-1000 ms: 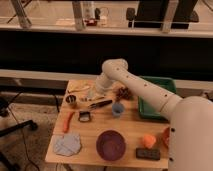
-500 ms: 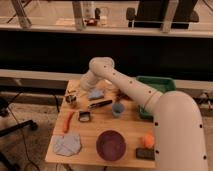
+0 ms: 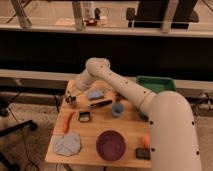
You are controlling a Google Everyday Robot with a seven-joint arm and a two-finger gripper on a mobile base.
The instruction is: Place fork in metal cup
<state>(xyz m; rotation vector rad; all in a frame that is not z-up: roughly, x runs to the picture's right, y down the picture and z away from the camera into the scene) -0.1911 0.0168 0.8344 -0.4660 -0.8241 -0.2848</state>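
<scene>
The metal cup [image 3: 69, 100] is a small grey round cup at the left edge of the wooden table [image 3: 127, 131]. My gripper [image 3: 73, 95] is above the cup, clear of its rim, and hides part of it. The arm reaches in from the right over the table. A slim utensil with a dark handle [image 3: 100, 104] lies flat on the table, to the right of the cup. I cannot tell whether it is the fork or whether the gripper holds anything.
A light-blue cup [image 3: 117, 109] stands mid-table and a purple bowl [image 3: 111, 145] near the front. An orange carrot [image 3: 67, 122], a grey-blue cloth [image 3: 67, 145], a small dark square thing [image 3: 84, 117] and a blue object [image 3: 95, 94] lie left. A green tray [image 3: 156, 83] sits back right.
The arm has swung left. The gripper moved from over the middle of the table to the metal cup at the left edge.
</scene>
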